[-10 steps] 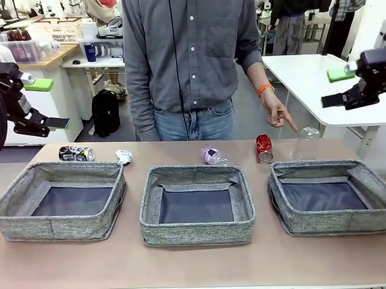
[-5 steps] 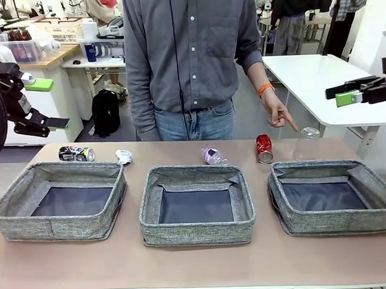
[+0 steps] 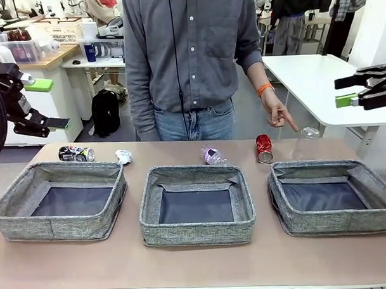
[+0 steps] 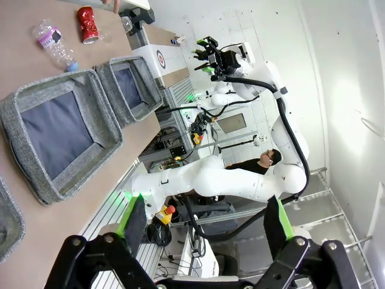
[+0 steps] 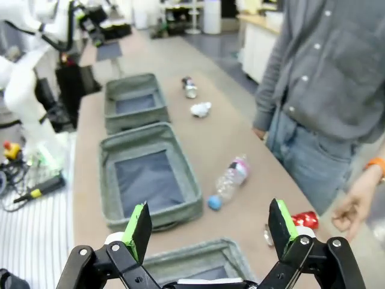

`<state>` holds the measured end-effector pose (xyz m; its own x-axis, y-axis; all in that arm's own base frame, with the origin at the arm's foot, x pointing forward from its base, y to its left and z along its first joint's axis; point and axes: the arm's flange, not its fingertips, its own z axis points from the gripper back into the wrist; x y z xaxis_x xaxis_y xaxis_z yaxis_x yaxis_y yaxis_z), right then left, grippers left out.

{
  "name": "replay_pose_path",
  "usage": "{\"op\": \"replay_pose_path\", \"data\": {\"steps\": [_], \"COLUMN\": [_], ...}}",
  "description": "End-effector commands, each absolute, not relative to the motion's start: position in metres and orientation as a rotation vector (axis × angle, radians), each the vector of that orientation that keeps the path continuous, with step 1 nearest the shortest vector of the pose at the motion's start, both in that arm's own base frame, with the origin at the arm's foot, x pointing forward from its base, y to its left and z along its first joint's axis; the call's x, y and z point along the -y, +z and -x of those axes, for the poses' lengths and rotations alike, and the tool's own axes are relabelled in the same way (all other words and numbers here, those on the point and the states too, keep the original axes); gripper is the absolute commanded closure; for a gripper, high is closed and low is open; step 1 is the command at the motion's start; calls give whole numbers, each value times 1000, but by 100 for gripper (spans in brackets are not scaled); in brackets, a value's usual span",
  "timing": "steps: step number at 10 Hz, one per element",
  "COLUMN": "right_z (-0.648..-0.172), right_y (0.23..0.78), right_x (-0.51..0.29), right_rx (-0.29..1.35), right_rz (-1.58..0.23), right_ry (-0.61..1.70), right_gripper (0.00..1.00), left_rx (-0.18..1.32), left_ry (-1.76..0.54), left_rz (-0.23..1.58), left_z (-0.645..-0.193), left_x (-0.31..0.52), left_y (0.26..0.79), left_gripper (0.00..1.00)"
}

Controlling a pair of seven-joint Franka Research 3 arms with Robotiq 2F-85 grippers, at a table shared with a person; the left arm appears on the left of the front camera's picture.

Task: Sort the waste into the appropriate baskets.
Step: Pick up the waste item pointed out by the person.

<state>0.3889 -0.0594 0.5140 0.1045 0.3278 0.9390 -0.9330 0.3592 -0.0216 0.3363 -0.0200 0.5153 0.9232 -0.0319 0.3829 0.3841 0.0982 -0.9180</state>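
Observation:
Three grey fabric baskets stand in a row: left (image 3: 56, 226), middle (image 3: 196, 233), right (image 3: 338, 220). Behind them lie a dark can (image 3: 76, 153), a paper wad (image 3: 123, 156), a pink-labelled bottle (image 3: 214, 156), a red can (image 3: 264, 148) and a clear bottle (image 3: 305, 144). My left gripper (image 3: 45, 102) hangs open, high beyond the table's left end. High at the far right, my right gripper (image 3: 344, 92) is open, fingers pointing left. The right wrist view looks down over the red can (image 5: 301, 220) and pink-labelled bottle (image 5: 231, 177) between open fingers (image 5: 139, 229).
A person stands at the far side, one hand (image 3: 279, 115) pointing a finger down toward the red can and clear bottle. A white table (image 3: 317, 77) stands behind at the right. Bare tabletop (image 3: 197, 265) runs in front of the baskets.
My right gripper has rolled about its own axis with its fingers still pointing left, and sits slightly farther right. The left arm, the waste and the person's hand have stayed put.

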Motion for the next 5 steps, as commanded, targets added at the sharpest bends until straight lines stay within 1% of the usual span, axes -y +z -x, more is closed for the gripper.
{"op": "replay_pose_path", "data": {"steps": [1,2,4,5], "right_z": [-389,-400,-446,-471], "right_y": [518,509,465,434], "right_x": [63,84,130,151], "right_rx": [1086,1013,1044,1050], "right_rz": [-668,-702,-832,-824], "right_ry": [1045,1099,1069,1041], "right_gripper": [0,0,0,0], "left_rx": [316,316,316,316], "left_ry": [-331,-331,-331,-331], "left_rz": [1461,1461,1461,1461], "left_z": [-337,-337,-337,-337], "left_x": [22,22,22,22], "left_y": [517,517,517,517], "left_gripper": [0,0,0,0]}}
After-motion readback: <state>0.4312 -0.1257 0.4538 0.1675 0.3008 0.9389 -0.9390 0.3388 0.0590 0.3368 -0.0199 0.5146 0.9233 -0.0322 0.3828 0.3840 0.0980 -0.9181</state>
